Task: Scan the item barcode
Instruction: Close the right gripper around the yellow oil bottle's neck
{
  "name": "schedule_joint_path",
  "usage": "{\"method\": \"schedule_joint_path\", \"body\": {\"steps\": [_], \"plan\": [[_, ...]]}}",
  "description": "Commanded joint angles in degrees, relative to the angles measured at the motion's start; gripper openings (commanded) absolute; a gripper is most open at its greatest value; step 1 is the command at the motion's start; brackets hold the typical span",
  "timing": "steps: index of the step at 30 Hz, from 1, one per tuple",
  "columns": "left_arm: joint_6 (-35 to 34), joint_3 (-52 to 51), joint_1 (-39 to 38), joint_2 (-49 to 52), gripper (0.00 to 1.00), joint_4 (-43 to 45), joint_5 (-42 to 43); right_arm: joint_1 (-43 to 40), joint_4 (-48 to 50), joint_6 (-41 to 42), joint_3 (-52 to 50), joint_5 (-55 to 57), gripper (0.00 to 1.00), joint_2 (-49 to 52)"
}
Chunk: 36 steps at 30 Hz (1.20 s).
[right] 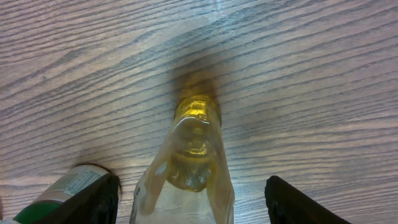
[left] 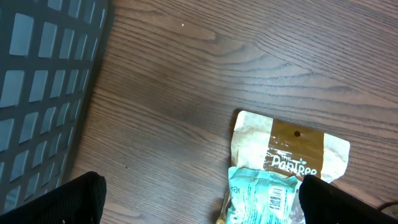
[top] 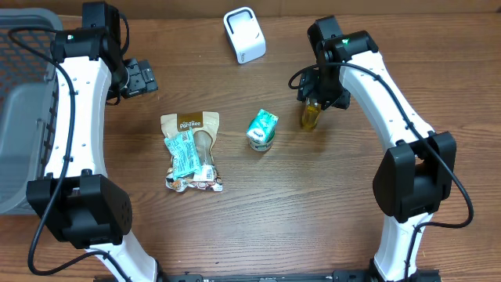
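Note:
A small clear bottle of yellow liquid stands on the table between the fingers of my right gripper. The jaws are open, with a gap on each side of the bottle. The white barcode scanner stands at the back centre. My left gripper hovers wide open at the back left, holding nothing. Below it lie a brown-and-white Pantree pouch and, on top of that, a teal packet with its barcode facing up.
A green-and-white can stands just left of the right gripper's left finger. A grey mesh basket fills the left edge of the table.

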Motion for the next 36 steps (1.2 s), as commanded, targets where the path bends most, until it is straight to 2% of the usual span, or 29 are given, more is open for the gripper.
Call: {"method": "schedule_joint_path", "body": {"steps": [1, 13, 23, 27, 36], "plan": [[0.6, 1.0, -0.4, -0.3, 1.0, 0.1, 0.1, 0.0, 0.5, -0.2, -0.5, 0.6, 0.72, 0.0], [0.6, 1.0, -0.4, -0.3, 1.0, 0.0, 0.1, 0.0, 0.8, -0.2, -1.1, 0.6, 0.71, 0.0], [0.6, 1.0, -0.4, -0.3, 1.0, 0.0, 0.1, 0.0, 0.3, 0.0, -1.3, 0.6, 0.67, 0.1], [0.6, 1.0, -0.4, -0.3, 1.0, 0.1, 0.1, 0.0, 0.2, 0.0, -1.3, 0.6, 0.62, 0.1], [0.6, 1.0, -0.4, -0.3, 1.0, 0.0, 0.1, 0.0, -0.1, 0.0, -1.3, 0.6, 0.61, 0.1]]}}
